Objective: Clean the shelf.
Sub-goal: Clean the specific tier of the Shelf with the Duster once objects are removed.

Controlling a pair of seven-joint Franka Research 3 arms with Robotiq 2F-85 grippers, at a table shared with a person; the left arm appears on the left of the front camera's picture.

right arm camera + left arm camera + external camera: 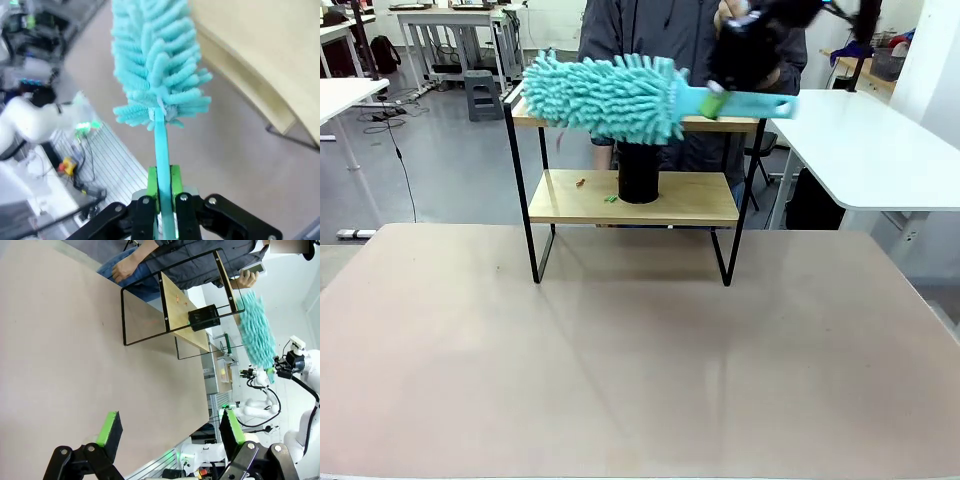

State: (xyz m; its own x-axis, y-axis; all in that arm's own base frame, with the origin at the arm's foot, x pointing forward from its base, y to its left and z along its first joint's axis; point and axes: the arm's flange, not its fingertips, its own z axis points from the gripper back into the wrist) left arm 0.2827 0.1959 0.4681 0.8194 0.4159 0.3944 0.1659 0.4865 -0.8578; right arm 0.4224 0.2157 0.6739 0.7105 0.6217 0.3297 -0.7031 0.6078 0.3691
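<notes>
The shelf (695, 200) stands at the table's far side, two wooden boards in a black frame. A fluffy teal duster (610, 95) lies level in front of its top board, and my right gripper (717, 101) is shut on its flat teal handle. In the right wrist view the gripper (164, 186) clamps the handle, with the duster head (155, 60) beside a shelf board (260, 60). A black cup (638, 172) stands on the lower board next to small orange and green crumbs (610, 198). My left gripper (170, 432) hangs open over the table, far from the shelf (185, 305).
A person (660, 30) sits behind the shelf, one hand (122, 270) resting and the other holding a phone (252, 271). White tables (870, 150) stand to the right and far left. The brown table (620, 350) spreads in front of the shelf.
</notes>
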